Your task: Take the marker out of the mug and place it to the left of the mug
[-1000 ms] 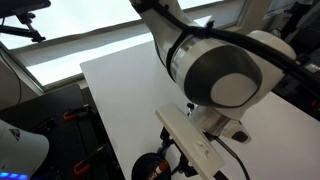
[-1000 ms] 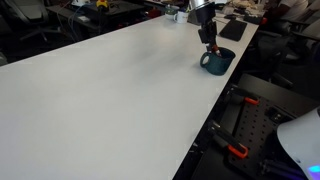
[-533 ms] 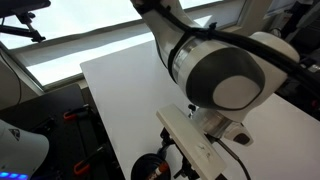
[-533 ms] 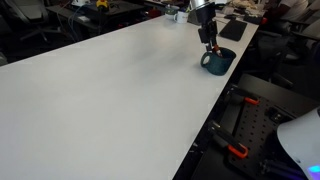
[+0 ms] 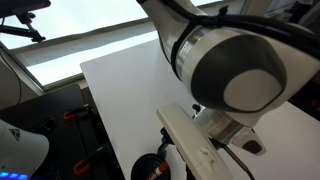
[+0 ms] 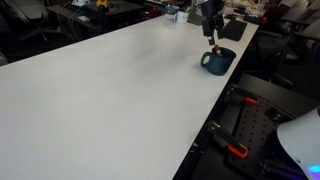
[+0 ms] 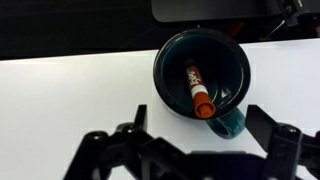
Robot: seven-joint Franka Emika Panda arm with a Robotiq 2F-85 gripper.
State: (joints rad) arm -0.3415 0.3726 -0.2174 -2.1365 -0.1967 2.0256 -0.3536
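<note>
The robot arm point(image 5: 235, 75) fills most of an exterior view, its grey joint housing blocking the far side of the white table point(image 6: 110, 90) while the mug and marker still show at the bottom of that view. In an exterior view the gripper point(image 6: 211, 22) is small and dark near the table's far edge, too small to read how its jaws stand. The wrist view settles it: the gripper point(image 7: 195, 138) has its jaws spread wide, one at each side of the lower frame, and holds nothing. Its fingers are cut off by the bottom edge. The mug point(image 7: 170, 65) stands upright on the table just above the spread jaws, its handle nub pointing towards them. The marker point(image 7: 196, 87) lies inside the mug, leaning with its reddish-orange end against the rim near the handle. Its brownish-red section carries white print that reads EXPO.
</note>
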